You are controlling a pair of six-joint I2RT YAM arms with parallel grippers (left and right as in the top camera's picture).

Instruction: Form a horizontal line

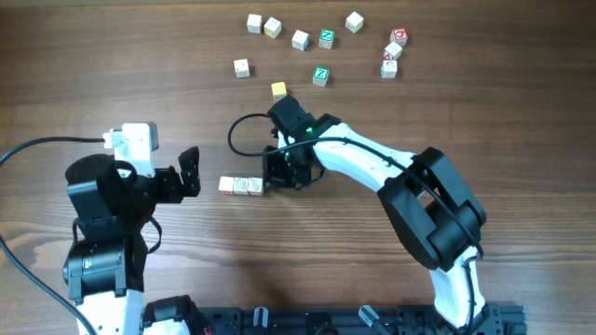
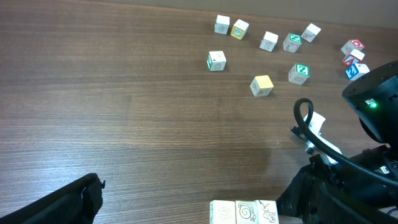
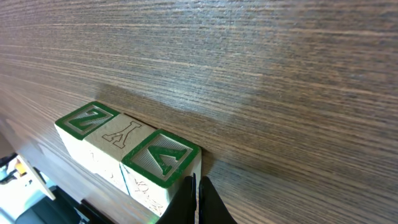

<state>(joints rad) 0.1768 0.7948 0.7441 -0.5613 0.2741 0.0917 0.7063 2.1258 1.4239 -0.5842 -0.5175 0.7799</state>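
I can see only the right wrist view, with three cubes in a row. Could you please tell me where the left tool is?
Observer: The left tool stands open to the left of the row, apart from it.
Operator: Thank you. Are there loose cubes elsewhere?
Observer: Yes, eleven or so loose cubes lie scattered on the far side, none touching the row.
Operator: Which of them lies nearest the right tool?
Observer: A yellow-topped cube, lying alone just beyond the right arm.
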